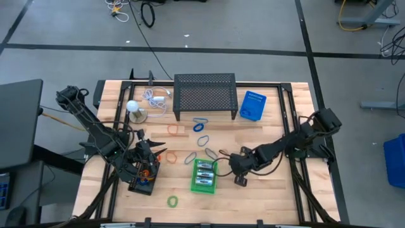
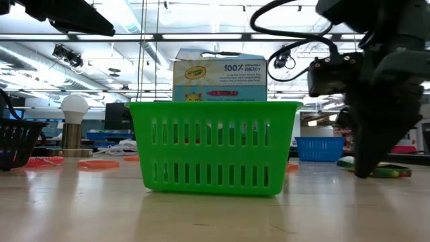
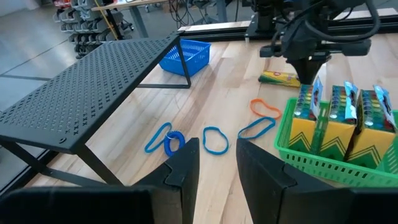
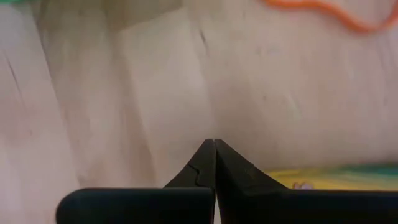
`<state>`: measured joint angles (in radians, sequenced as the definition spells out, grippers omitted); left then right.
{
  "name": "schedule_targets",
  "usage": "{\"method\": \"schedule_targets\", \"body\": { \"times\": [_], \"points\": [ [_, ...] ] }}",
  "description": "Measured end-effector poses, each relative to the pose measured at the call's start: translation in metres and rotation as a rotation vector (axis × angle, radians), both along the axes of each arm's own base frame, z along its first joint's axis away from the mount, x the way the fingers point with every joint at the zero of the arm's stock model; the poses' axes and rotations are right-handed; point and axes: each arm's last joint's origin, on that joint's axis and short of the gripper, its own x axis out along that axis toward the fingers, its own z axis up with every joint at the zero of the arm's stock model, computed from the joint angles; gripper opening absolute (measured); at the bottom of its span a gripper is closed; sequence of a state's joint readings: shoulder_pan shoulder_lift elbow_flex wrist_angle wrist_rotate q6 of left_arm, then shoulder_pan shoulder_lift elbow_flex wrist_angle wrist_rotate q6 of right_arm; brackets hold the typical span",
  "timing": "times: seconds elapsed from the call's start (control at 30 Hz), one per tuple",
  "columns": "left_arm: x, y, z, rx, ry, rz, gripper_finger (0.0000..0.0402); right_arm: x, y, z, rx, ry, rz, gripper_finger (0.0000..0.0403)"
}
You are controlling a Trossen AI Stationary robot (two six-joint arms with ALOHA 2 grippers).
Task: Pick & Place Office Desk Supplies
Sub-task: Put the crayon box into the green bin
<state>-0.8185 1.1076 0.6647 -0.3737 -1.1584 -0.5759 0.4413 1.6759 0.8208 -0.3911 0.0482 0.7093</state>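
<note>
— Green basket (image 1: 204, 177) mid-counter holds crayon boxes (image 3: 339, 121) standing upright in a row; one more crayon box (image 3: 278, 78) lies flat on the counter (image 1: 272, 196), just beyond the basket. Is that what the right hand (image 1: 241, 170) is after?

— Likely. It sits low at the basket's right side, and its own camera shows the fingers pressed together, tips meeting, over bare wood, with a strip of yellow and green just beside them. So it grips nothing.

— What would make the pick clean?

— My judgement: spread the fingers first, then come down across the box's narrow width, not its length. A flat box leaves little to get under, so the tips should touch the wood on both sides before they close.

— And the loops?

— Blue loops (image 3: 214, 139) and orange loops (image 3: 264, 107) lie scattered between the basket and the black mesh shelf (image 1: 205, 94), and a green loop (image 1: 173, 201) lies nearer the front edge. The box should travel clear of them.

— The left hand (image 3: 216, 163)?

— Fingers spread, empty, above the black basket (image 1: 142, 173) at the counter's left.
</note>
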Motion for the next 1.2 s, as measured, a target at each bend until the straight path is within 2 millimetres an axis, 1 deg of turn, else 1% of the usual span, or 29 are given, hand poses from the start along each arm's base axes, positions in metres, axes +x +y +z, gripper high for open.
{"method": "schedule_targets", "body": {
  "times": [0.2, 0.33, 0.47, 0.63, 0.93, 1.1, 1.2],
  "points": [
    [0.000, 0.000, 0.000, 0.000, 0.000, 0.000, 0.0115, -0.011, 0.008, -0.001, -0.004, 0.067, -0.058, 0.0000],
    [0.000, 0.000, 0.000, 0.000, 0.000, 0.000, 0.0115, -0.018, 0.010, -0.003, -0.030, 0.118, -0.091, 0.0000],
    [0.000, 0.000, 0.000, 0.000, 0.000, 0.000, 0.0115, -0.022, 0.011, -0.003, -0.050, 0.134, -0.121, 0.0000],
    [0.000, 0.000, 0.000, -0.001, 0.000, 0.000, 0.0115, -0.025, 0.009, -0.004, -0.078, 0.158, -0.159, 0.0000],
    [0.000, 0.000, 0.000, -0.002, -0.001, 0.001, 0.0115, -0.036, 0.001, -0.004, -0.191, 0.242, -0.212, 0.0000],
    [0.000, 0.000, 0.000, -0.003, -0.001, 0.001, 0.0115, -0.042, -0.004, -0.004, -0.278, 0.287, -0.222, 0.0000],
    [0.000, 0.000, 0.000, -0.004, -0.001, 0.000, 0.0115, -0.048, -0.006, -0.001, -0.342, 0.282, -0.200, 0.0000]
  ]
}}
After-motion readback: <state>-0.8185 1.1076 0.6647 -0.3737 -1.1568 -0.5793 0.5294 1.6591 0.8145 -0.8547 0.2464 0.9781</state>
